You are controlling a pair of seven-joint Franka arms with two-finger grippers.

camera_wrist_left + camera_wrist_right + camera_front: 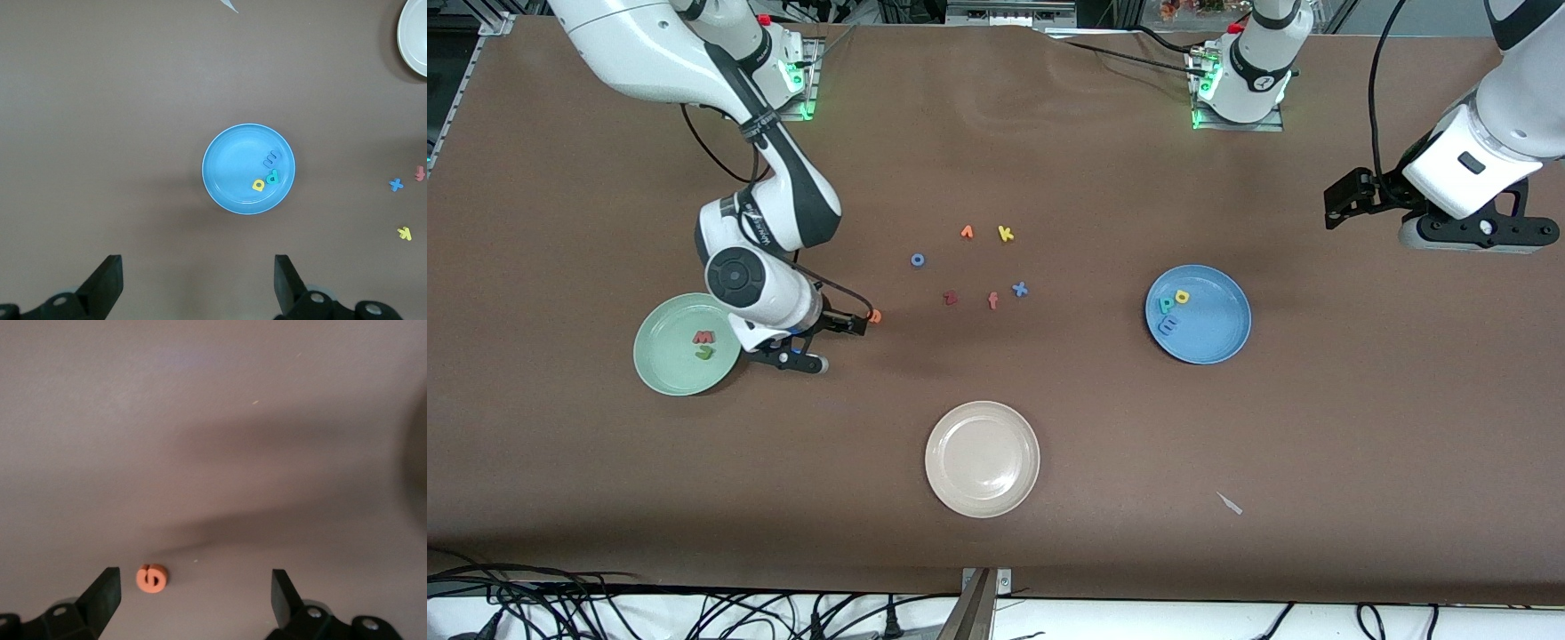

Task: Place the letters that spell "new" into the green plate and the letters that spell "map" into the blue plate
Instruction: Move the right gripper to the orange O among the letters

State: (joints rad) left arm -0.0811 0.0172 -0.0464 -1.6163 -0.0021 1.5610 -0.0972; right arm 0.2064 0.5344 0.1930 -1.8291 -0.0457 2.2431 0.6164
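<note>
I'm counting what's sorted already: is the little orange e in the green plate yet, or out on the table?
Out. The orange e lies on the bare table beside the green plate, just by the right pincer's open fingers.

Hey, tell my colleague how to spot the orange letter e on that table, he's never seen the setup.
Start at the green plate toward the right arm's end of the table, where the right gripper hangs low with its jaws open. The orange e lies on the bare table just beside that gripper. It is alone there, apart from the cluster of loose letters at mid-table.
</note>
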